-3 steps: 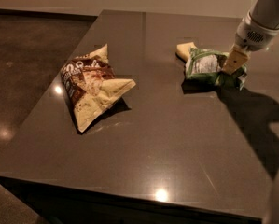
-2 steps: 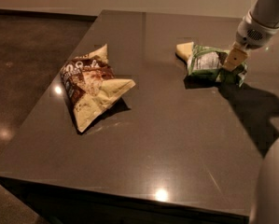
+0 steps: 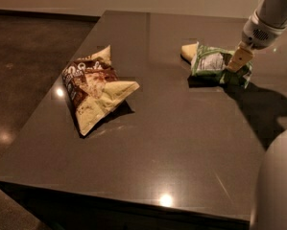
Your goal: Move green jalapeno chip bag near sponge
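Note:
The green jalapeno chip bag (image 3: 214, 64) lies on the dark table (image 3: 181, 143) at the back right, its white label panel facing up. The pale yellow sponge (image 3: 188, 51) lies right at the bag's left end, touching it or nearly so. My gripper (image 3: 239, 61) comes down from the upper right on a white arm and sits on the bag's right end. The bag's right part is partly hidden behind it.
A larger brown-and-tan chip bag (image 3: 94, 89) lies on the left half of the table. A rounded grey part of the robot (image 3: 277, 181) fills the lower right corner. The table's front edge runs along the bottom, with dark floor (image 3: 23, 56) to the left.
The bag, sponge and gripper have hardly moved. The grey robot part at the lower right has come further into view.

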